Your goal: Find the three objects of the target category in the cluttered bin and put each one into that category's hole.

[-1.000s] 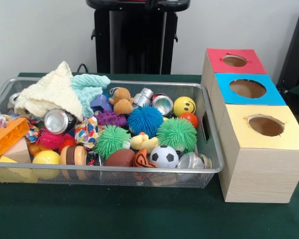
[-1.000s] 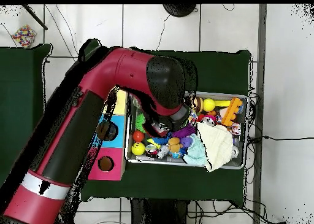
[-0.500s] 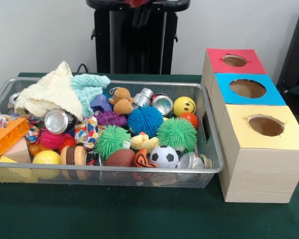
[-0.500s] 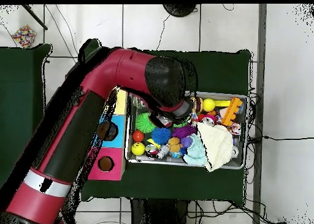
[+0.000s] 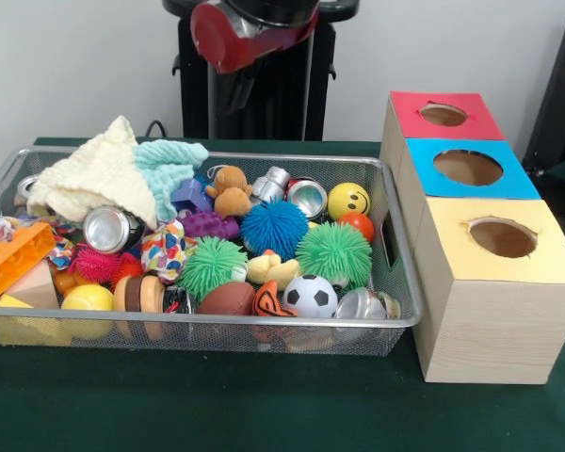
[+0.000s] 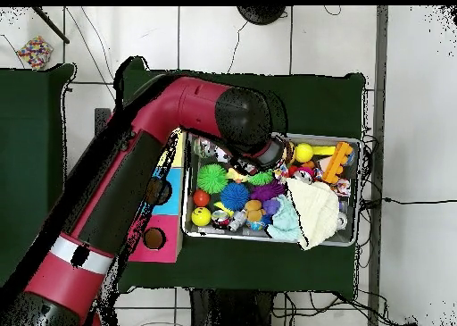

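In the front view a wire bin [image 5: 400, 282] sits on green cloth, packed with toys. At its left end lie an orange block [image 5: 14, 259], a yellow ball [image 5: 87, 299] and a cream cloth [image 5: 99, 174], with a teal cloth [image 5: 168, 162] beside it. A can [image 5: 111, 229] lies under the cloths' edge. Toward the middle are a purple toy [image 5: 210, 224], a teddy [image 5: 231, 190], a green spiky ball [image 5: 211, 266] and a blue spiky ball [image 5: 274, 227]. A football [image 5: 228, 299] and a soccer ball [image 5: 311, 296] rest against the near wall. Further right come a second can [image 5: 308, 198], another green spiky ball [image 5: 333, 252], a smiley ball [image 5: 348, 200] and a red ball [image 5: 360, 225]. Right of the bin stand three boxes with round holes: red [image 5: 444, 114], blue [image 5: 468, 167] and yellow [image 5: 502, 237].

The arm [image 5: 250, 28] shows only as a red and black end at the top; the overhead view shows it over the bin's middle. Whether the gripper is open or holds anything cannot be told.
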